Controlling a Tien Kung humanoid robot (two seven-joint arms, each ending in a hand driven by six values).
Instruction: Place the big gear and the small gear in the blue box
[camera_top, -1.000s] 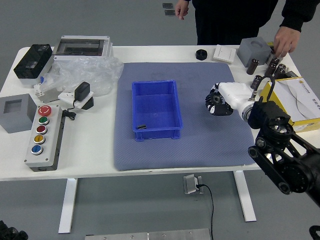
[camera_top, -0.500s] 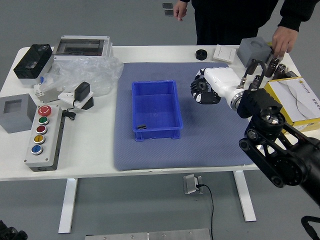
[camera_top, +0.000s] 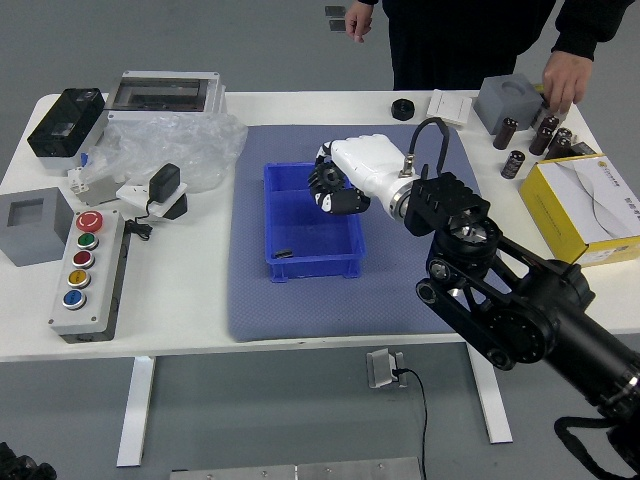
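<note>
The right hand, with a white back, reaches in from the right over the upper right part of the blue box. It is shut on a dark round gear, held above the box; the fingers partly cover it. Inside the box, at its near left corner, lies a small dark piece; I cannot tell whether it is the small gear. Only a black bit of the left arm shows, resting at the bottom left corner.
A grey mat lies under the box. To the left stand a button panel, grey boxes and plastic wrap. At right are a yellow box and dark cylinders. A person's hand touches items at the far right.
My right hand has moved left with the gear, from over the mat's right side to over the blue box. The person's hands have barely shifted.
</note>
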